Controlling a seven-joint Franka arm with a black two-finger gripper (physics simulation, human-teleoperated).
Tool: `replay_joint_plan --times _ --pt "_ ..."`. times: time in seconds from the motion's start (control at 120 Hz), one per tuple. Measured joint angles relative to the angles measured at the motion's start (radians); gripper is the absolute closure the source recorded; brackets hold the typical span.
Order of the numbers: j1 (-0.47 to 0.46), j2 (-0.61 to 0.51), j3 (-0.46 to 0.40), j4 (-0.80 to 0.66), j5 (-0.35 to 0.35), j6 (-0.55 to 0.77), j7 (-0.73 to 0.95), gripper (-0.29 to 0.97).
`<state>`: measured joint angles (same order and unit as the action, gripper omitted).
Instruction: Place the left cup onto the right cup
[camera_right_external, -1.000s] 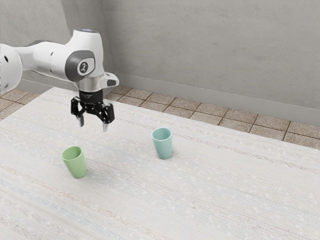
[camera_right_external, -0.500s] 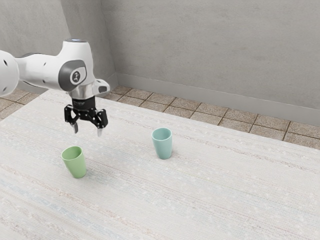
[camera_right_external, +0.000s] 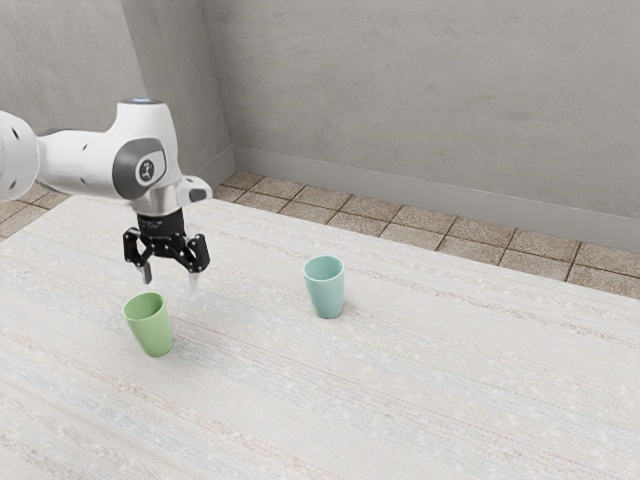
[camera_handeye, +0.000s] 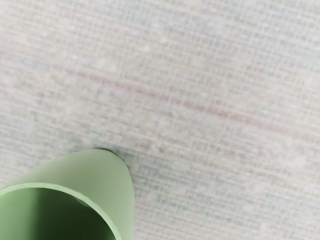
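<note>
A light green cup (camera_right_external: 149, 323) stands upright on the pale table (camera_right_external: 400, 400) at the exterior view's left. A teal cup (camera_right_external: 325, 286) stands upright further toward the exterior view's right. My gripper (camera_right_external: 168, 278) hangs open just above and slightly behind the green cup, with nothing between its fingers. The wrist view looks down on the green cup's rim and side (camera_handeye: 90, 190), close under my hand.
A tiled floor strip (camera_right_external: 480, 235) and a grey wall (camera_right_external: 420, 90) run behind the table. The table surface stretches wide around both cups.
My gripper has moved down and toward the exterior view's left, from well above the table to just over the green cup. Both cups stand where they were.
</note>
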<state>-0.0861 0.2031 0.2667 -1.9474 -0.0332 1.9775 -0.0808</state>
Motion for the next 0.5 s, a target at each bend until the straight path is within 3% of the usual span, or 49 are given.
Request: replay_joint_plan --times 0.5 --pt "0.001 -0.047 0.0 -0.081 -0.005 0.021 0.015 0.0"
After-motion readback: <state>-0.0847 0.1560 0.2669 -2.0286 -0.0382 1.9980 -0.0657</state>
